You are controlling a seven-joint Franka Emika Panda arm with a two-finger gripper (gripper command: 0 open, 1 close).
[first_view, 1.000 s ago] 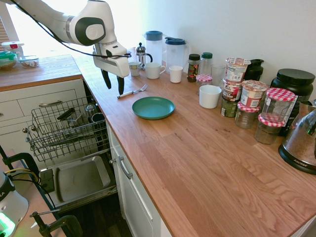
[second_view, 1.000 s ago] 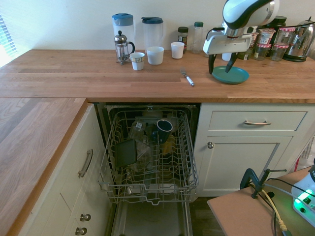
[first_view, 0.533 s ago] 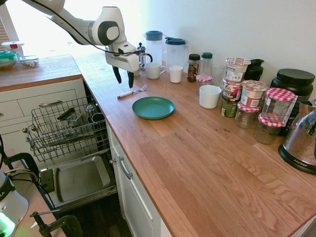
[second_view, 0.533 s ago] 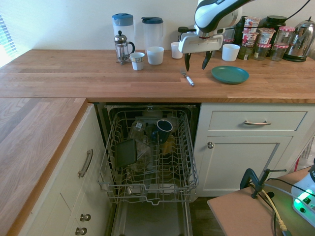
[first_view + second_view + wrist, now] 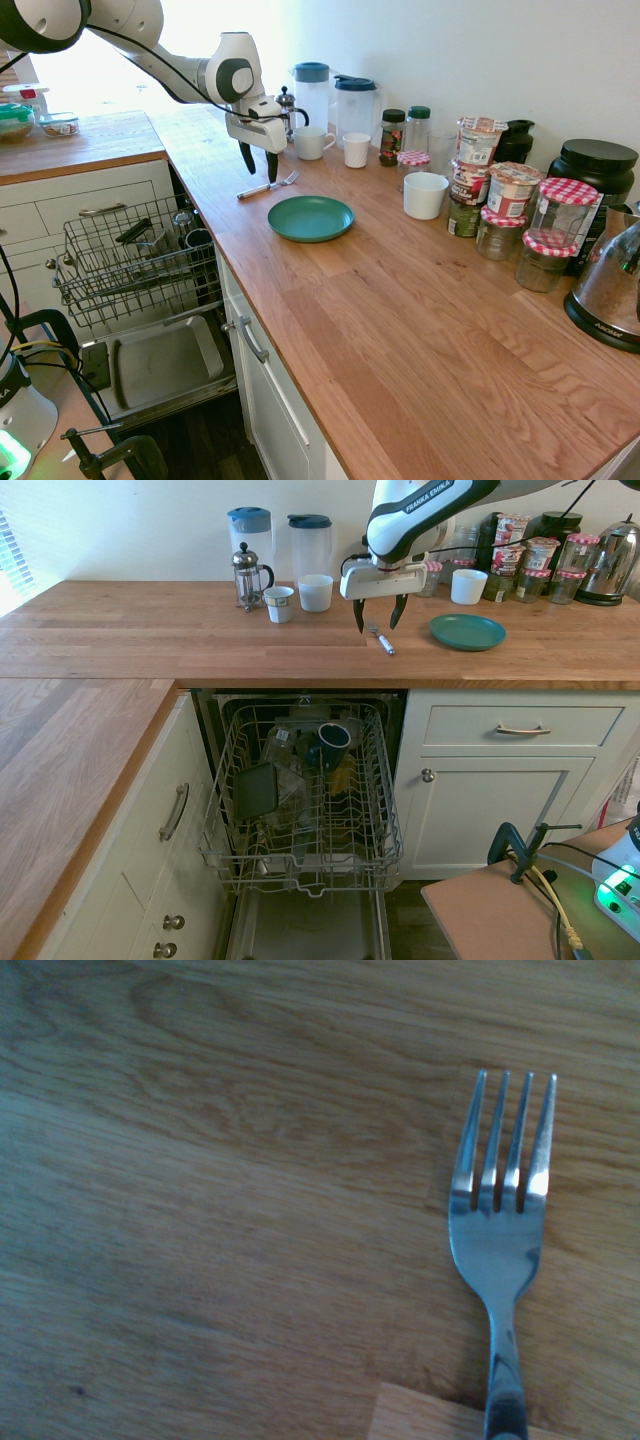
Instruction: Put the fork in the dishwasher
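The pincer (image 5: pixel 259 164) has swept in from over the teal plate (image 5: pixel 310 218) and dropped lower, and now it hangs directly above the fork (image 5: pixel 268 185), pointing straight down with its jaws spread wide and nothing between them. That's the big shift: a moment ago it was off beside the plate, now it is lined up on the target.

The fork lies flat on the wooden countertop (image 5: pixel 400 300), just off the plate at about ten o'clock in the first exterior view, tines toward the mugs at the back. In the wrist view the fork (image 5: pixel 500 1240) shows sharp and clear, four tines and the neck, lying on the wood to one side of the frame.

From the second exterior view, the pincer (image 5: pixel 377 615) hovers over the fork (image 5: pixel 380 638), not touching it yet. The dishwasher (image 5: pixel 300 800) stands open below, at roughly seven o'clock from the fork, rack pulled out and partly loaded.

My read: approach is nearly done, with the descent and grasp to come.
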